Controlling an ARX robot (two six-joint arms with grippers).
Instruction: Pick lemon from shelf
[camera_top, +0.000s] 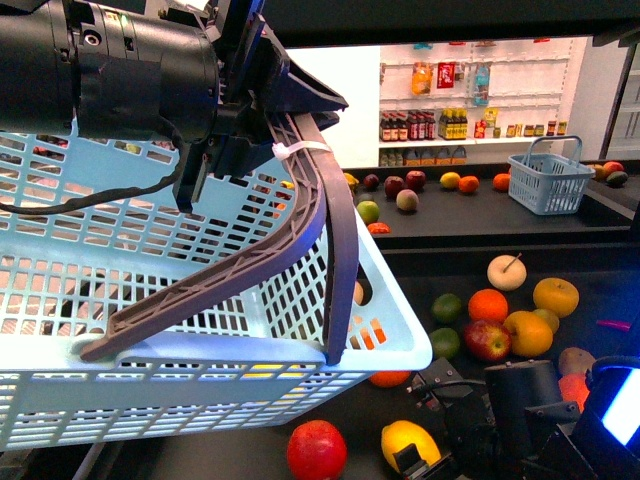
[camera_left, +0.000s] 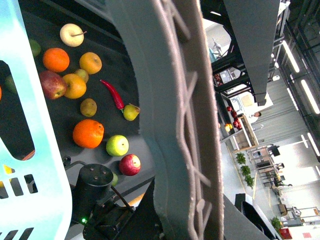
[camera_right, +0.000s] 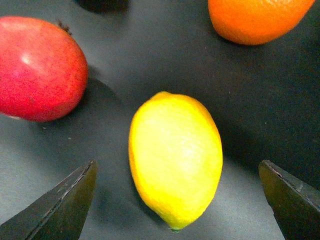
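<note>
Lemon (camera_top: 408, 440) lies on its side on the black shelf surface (camera_top: 600, 295), right at the near edge, with the right gripper (camera_right: 177, 197) down over it. In the right wrist view the lemon (camera_right: 175, 160) sits between the two dark fingertips (camera_right: 65, 200), which stand wide apart, one on each side, and neither touches the skin. A red fruit (camera_right: 40, 70) rests just beside the lemon, and an orange (camera_right: 255, 20) lies a little past it; neither touches it. From the front, that red fruit (camera_top: 317, 450) is to the lemon's left.

The left gripper (camera_top: 240, 130) is up high, closed on the grey handle (camera_top: 330, 250) of a light blue basket (camera_top: 200, 260), which hangs tilted and fills most of the left side of the scene. In the left wrist view the handle (camera_left: 175, 125) curves past the camera.

Further along the surface, to the right of the basket, a loose cluster of fruit sits well apart from the lemon. It includes another orange (camera_top: 488, 305) and a red apple (camera_top: 487, 340).
</note>
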